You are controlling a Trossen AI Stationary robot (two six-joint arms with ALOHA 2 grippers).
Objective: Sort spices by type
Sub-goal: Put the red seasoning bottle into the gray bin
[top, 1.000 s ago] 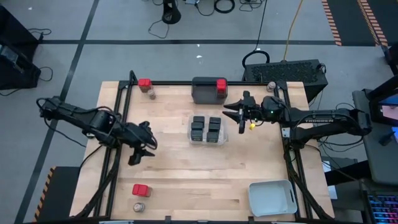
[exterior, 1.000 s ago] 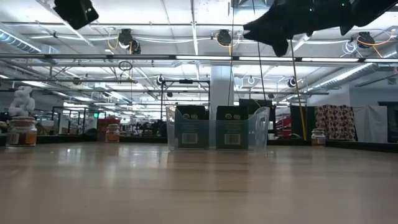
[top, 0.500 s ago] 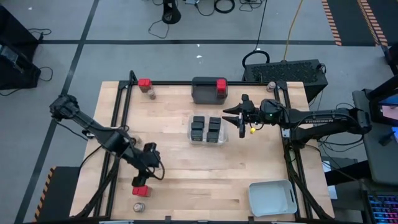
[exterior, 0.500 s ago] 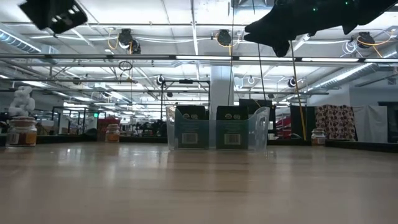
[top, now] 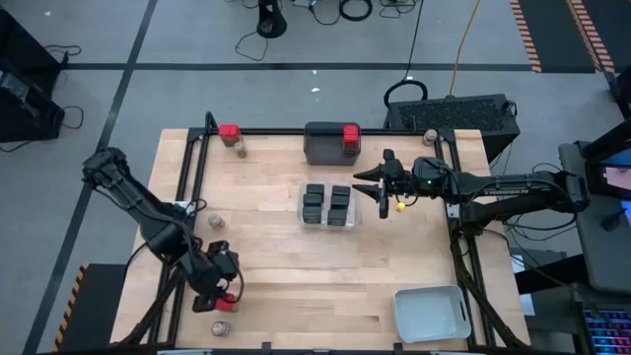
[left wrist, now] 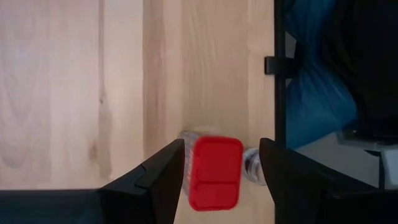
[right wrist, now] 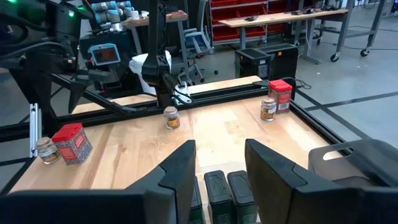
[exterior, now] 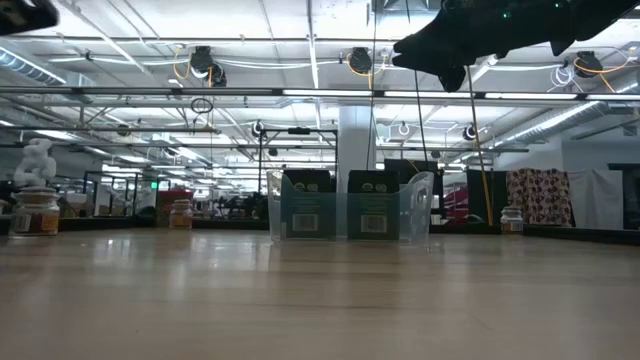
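The left pincer (top: pixel 225 293) is hanging low over the near left corner of the counter (top: pixel 266 286), fingers spread wide on either side of a red-topped spice (left wrist: pixel 215 172) without touching it, as the left wrist view is showing. A round clear jar (top: pixel 221 328) is sitting just beside that red-topped spice, nearer the counter's edge, and a second jar (top: pixel 217 224) is standing a little further up the left side. The right pincer (top: pixel 373 185) is hovering, released and holding nothing, just to the right of the clear tray (top: pixel 330 207), which is carrying black boxy spices (top: pixel 315 202) in two rows at mid-counter. At the far edge, the dark grey tray (top: pixel 330 143) is holding one red-topped spice (top: pixel 350 134); another red-topped spice (top: pixel 229 131) is standing with a jar (top: pixel 240 148) at the far left corner. The pale grey tray (top: pixel 432 314) is sitting at the near right corner. Compared with half a second ago, the left arm is reaching further toward the near left corner, its pincer now directly over the red-topped spice there, while the right arm is keeping its place.
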